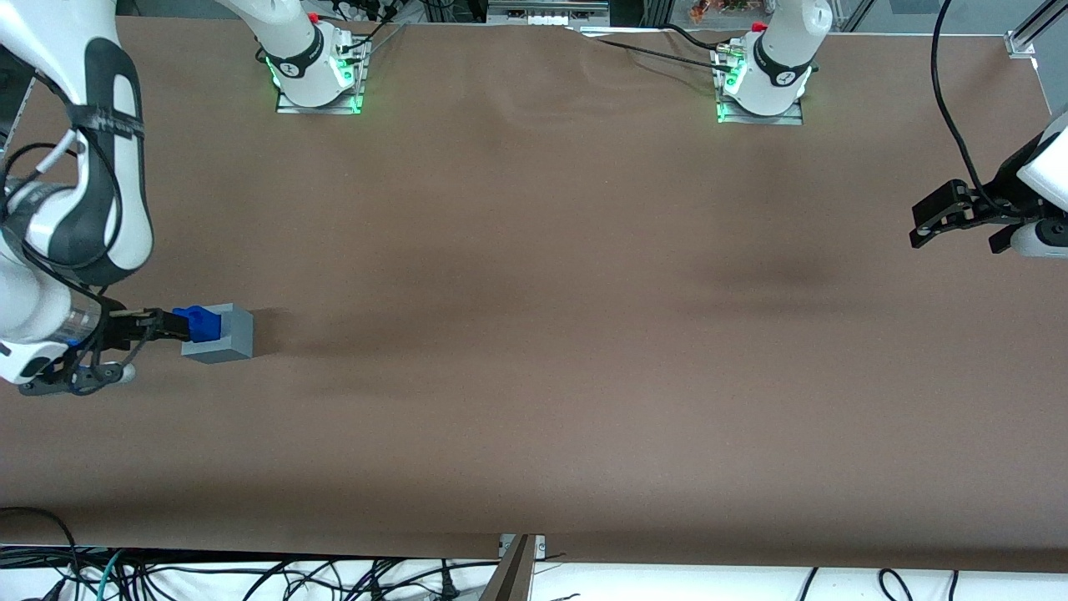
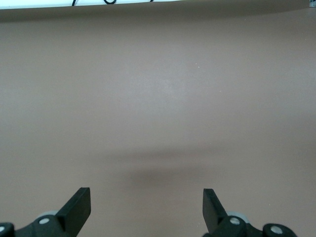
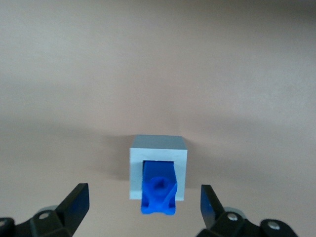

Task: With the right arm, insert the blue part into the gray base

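The gray base [image 1: 227,337] stands on the brown table toward the working arm's end. The blue part [image 1: 197,322] sits in the base's socket and sticks out of its top. In the right wrist view the blue part [image 3: 159,190] fills the square recess of the gray base [image 3: 158,150] and its knobby end points at the camera. The right arm's gripper [image 1: 171,324] is well above the blue part. It also shows in the right wrist view [image 3: 144,200], open, with one finger on each side of the part and not touching it.
Two arm bases with green lights [image 1: 315,73] [image 1: 763,83] stand at the table's edge farthest from the front camera. The parked arm's gripper [image 1: 959,213] hangs over its end of the table. Cables lie below the near table edge [image 1: 250,576].
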### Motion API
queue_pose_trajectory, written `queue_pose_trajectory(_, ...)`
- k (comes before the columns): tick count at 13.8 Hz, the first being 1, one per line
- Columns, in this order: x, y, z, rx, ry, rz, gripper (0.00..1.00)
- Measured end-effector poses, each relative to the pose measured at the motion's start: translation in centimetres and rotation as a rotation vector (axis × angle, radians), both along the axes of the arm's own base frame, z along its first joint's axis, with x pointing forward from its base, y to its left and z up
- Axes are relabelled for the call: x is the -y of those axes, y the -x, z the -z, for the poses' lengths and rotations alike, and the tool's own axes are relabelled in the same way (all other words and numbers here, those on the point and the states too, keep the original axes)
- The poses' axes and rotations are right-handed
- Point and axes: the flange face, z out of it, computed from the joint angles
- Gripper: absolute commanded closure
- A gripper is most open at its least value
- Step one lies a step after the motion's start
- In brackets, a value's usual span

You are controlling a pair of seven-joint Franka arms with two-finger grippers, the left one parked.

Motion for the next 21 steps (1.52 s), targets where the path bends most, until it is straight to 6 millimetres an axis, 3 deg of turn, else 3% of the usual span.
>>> queue_pose_trajectory(5, -0.8, 1.9, -11.5, 0.079, -0.018, -0.160, 0.00)
queue_pose_trajectory(7, -1.3, 1.5, -14.7, 0.138, -0.002, -0.198, 0.00)
queue_pose_trajectory(12, -1.7, 1.4, -16.1, 0.182, -0.010, -0.220, 0.00)
queue_pose_trajectory(16, 0.4, 3.4, -17.5, 0.181, -0.058, -0.111, 0.00)
queue_pose_trajectory(21, -1.0, 5.8, -17.5, 0.146, -0.033, -0.043, 0.00)
